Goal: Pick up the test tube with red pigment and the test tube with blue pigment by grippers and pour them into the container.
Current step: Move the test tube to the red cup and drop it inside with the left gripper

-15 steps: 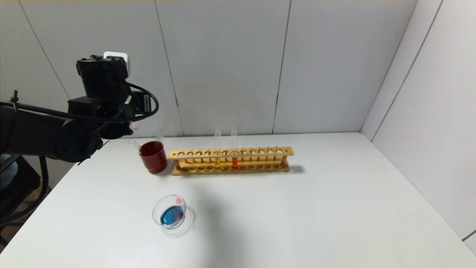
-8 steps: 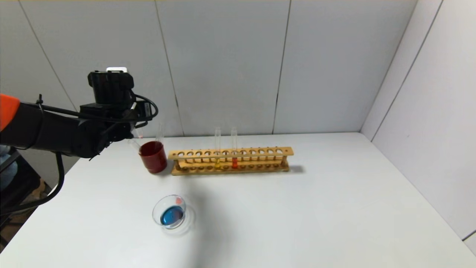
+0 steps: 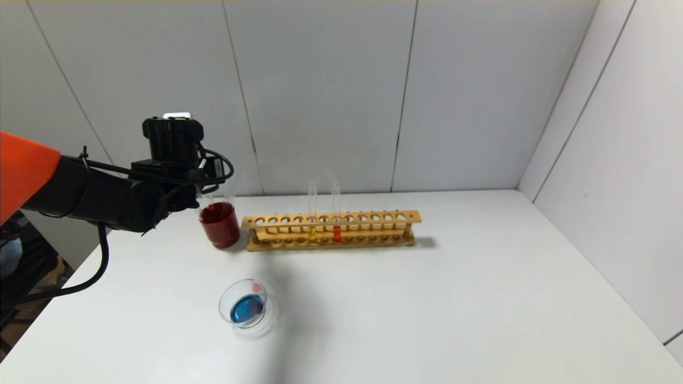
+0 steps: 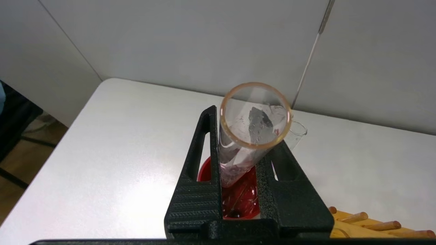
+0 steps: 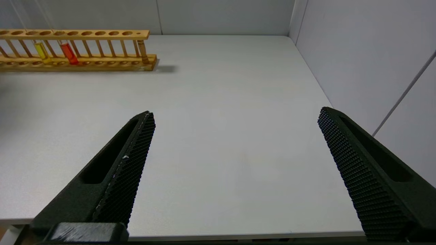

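Change: we see the left hand (image 4: 238, 183) has come down and now hangs right over the red cup (image 3: 219, 224).
Left hand: pinching an emptied tube (image 4: 250, 132) with a faint pink film inside; its lower end sits over the cup's mouth, its open end toward the wrist camera.
Cup: we see another clear tube (image 4: 295, 133) leaning in it, just beside the held one.
Right hand (image 5: 235, 173): spread wide, high over the near right of the worktop (image 3: 453, 304), holding nothing.
Dish (image 3: 243, 304): near front left, well apart from the cup, blue liquid with a small red patch.
Rack (image 3: 331, 230): right of the cup, carrying a yellow tube (image 3: 312, 213) and a red tube (image 3: 336, 212) side by side.
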`<state>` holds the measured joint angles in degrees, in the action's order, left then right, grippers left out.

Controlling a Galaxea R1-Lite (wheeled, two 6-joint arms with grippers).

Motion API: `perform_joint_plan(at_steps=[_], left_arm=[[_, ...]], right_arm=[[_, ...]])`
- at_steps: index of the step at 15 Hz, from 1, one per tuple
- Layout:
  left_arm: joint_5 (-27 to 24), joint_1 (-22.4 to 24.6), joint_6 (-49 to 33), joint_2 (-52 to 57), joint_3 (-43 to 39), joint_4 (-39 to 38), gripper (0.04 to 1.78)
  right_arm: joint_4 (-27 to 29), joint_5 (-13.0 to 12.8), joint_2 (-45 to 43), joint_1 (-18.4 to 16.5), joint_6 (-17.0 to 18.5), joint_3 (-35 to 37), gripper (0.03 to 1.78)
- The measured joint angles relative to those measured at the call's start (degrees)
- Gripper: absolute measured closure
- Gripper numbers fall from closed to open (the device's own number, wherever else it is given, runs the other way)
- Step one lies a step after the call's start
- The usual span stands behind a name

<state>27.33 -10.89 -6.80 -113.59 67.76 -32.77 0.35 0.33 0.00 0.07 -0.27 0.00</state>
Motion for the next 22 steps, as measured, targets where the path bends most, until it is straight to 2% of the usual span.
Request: perform_joint_plan(at_steps=[22], left_arm=[[-4.1, 3.0, -2.6, -7.0, 1.7, -3.6, 1.49]], right_arm=[[0.0, 0.0, 0.0, 0.0, 0.0, 0.0, 0.06]])
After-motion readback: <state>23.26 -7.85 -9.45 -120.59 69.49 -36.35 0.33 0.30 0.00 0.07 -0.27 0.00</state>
